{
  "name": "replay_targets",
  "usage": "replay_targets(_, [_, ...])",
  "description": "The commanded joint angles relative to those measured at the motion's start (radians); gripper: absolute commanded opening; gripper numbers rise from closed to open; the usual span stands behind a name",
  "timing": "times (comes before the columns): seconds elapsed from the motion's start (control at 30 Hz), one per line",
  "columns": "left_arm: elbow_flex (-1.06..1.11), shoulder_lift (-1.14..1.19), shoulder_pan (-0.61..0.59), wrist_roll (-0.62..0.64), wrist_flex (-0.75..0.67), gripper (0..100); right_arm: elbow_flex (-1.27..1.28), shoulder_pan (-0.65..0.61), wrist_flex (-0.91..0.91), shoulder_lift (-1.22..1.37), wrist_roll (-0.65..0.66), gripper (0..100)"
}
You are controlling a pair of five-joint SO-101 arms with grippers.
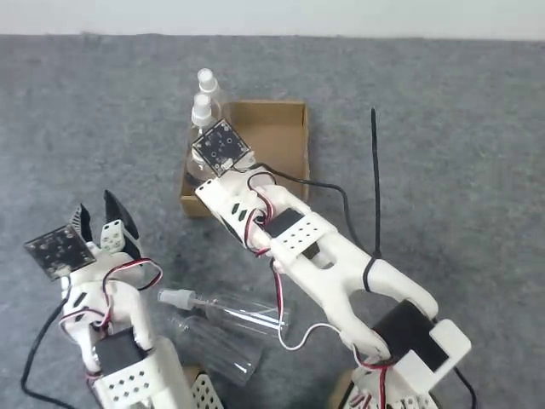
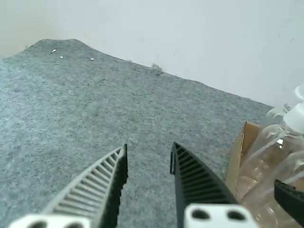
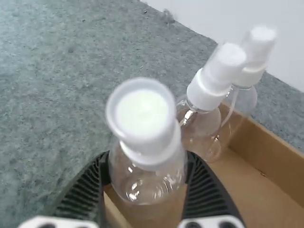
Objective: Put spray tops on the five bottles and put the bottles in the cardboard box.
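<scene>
High view took in the grey table (image 1: 443, 102), with the right arm (image 1: 341, 256) extended from the near edge to the box (image 1: 281, 145) and the left arm (image 1: 111, 324) folded at the near left. The box sat open on the table, and two capped bottles (image 1: 203, 102) stood upright in its far left corner, touching each other. The right gripper (image 3: 145, 166) hung by the box's left wall, just nearer than that pair. Its jaws pinched a third bottle (image 3: 140, 190) below the shoulder, upright, with its spray top (image 3: 142, 114) on; whether the base touched the box floor could not be told. The left gripper (image 2: 148, 147) hovered over bare table, apart from the box, jaws spread and empty. Between the arms' bases lay a topped bottle (image 1: 230, 311) and, just beside it, a bare bottle (image 1: 213, 351) that seemed to lack a top. These bottles looked like thin clear plastic: light, smooth, likely to roll when nudged and to flex under a hard squeeze. The round body just below the shoulder seemed the best hold, since it kept the top clear. The top itself looked a poor handle, as it might turn or pull loose. A lying bottle would probably want a grasp across its middle, jaws square to its length, so it could not squirt out sideways.
</scene>
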Motion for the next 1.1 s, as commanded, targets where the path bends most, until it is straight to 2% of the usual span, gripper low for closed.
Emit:
replay_targets(0.0, [-0.01, -0.017, -0.002, 0.003, -0.035, 14, -0.011, -0.004, -0.025, -0.007, -0.002, 0.6])
replay_targets(0.27, [-0.01, -0.017, -0.005, 0.003, -0.035, 14, -0.068, -0.004, -0.018, 0.091, -0.002, 0.6])
replay_targets(0.67, [-0.004, -0.017, -0.005, 0.003, -0.038, 14, -0.069, -0.004, -0.016, 0.102, -0.002, 0.9])
replay_targets(0.8, [-0.002, -0.017, -0.005, 0.003, -0.038, 14, -0.066, -0.004, -0.015, 0.104, -0.002, 7.4])
replay_targets(1.07, [-0.002, -0.017, -0.005, 0.003, -0.038, 14, -0.064, -0.004, -0.015, 0.104, -0.002, 8.5])
